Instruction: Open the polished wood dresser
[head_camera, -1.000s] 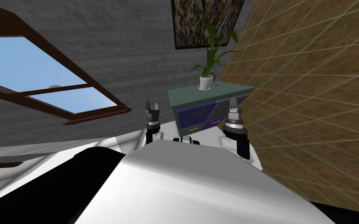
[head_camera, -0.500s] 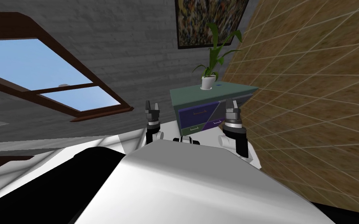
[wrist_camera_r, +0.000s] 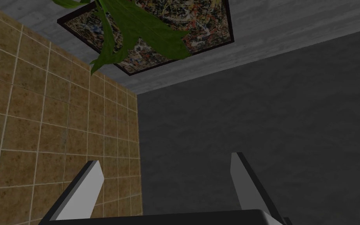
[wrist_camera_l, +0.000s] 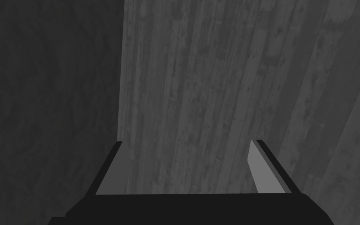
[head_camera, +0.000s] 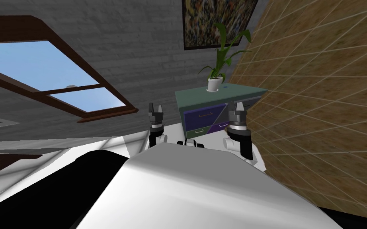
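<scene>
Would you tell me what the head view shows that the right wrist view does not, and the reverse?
Head view's own: the dresser, the white pot on its top, the window and the left gripper. Right wrist view's own: a flat dark grey surface and a clear look at the open jaws. Shared: the right gripper, the plant's leaves, the painting and the tiled wall.

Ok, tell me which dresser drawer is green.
The lower drawer, right under the dark blue drawer on the dresser; the other fronts are blue, purple or grey.
</scene>
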Available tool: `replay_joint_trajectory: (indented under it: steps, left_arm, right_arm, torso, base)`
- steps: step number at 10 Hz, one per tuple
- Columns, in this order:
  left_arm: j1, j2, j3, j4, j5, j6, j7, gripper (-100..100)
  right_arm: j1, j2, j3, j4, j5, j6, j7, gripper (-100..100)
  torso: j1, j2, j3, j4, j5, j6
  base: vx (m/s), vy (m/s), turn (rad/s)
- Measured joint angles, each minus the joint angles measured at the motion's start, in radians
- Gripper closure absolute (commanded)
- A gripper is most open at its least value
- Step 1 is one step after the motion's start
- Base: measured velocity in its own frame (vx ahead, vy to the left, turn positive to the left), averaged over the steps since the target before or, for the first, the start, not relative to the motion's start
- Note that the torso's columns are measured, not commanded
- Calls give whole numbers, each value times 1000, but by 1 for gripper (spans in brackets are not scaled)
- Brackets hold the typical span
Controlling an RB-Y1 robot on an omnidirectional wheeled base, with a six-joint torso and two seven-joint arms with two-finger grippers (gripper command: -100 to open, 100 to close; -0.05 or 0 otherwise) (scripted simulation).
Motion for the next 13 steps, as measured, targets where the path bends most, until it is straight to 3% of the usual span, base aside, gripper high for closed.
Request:
replay_joint_trajectory:
  steps: [13]
  left_arm:
    - [0,0,0,0,0,0,0,0]
  right_arm:
    - [-47,-12,-22,77,82,-30,341,-100]
  torso:
    - [1,0,0,0,0,0]
  base:
    - [-14,14,45]
